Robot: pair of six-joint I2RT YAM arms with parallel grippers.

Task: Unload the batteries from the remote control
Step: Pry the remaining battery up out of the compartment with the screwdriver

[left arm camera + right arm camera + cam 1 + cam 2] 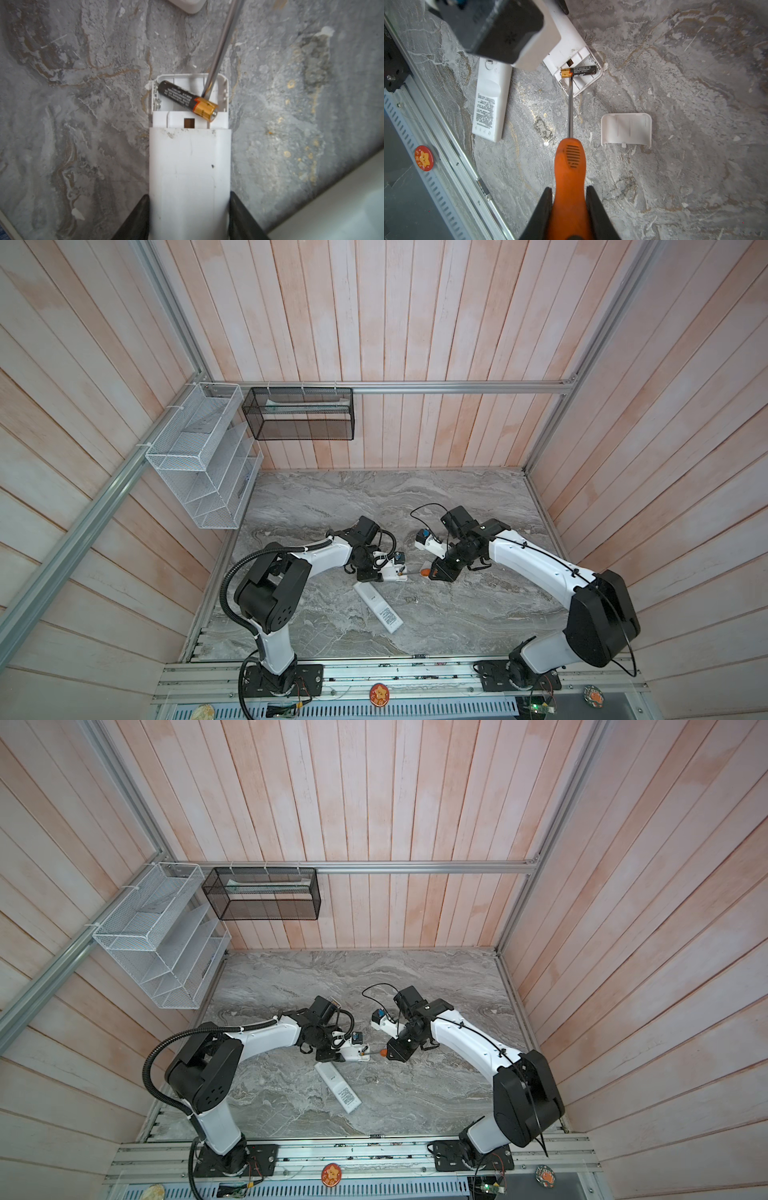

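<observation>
Right end effector [569, 193] pinches orange-handled screwdriver [570, 162]; left end effector [189, 196] clamps remote control [190, 162]. We'd lever gently under the battery [187, 99] at its raised gold end.

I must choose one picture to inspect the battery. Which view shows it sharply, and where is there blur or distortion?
Left wrist view: the battery is large and sharp, its print visible; the screwdriver shaft turns soft toward the frame edge. Right wrist view: battery smaller but crisp. Both top views: wide-angle distortion splays the wall planks, and the battery is too small to judge.
</observation>
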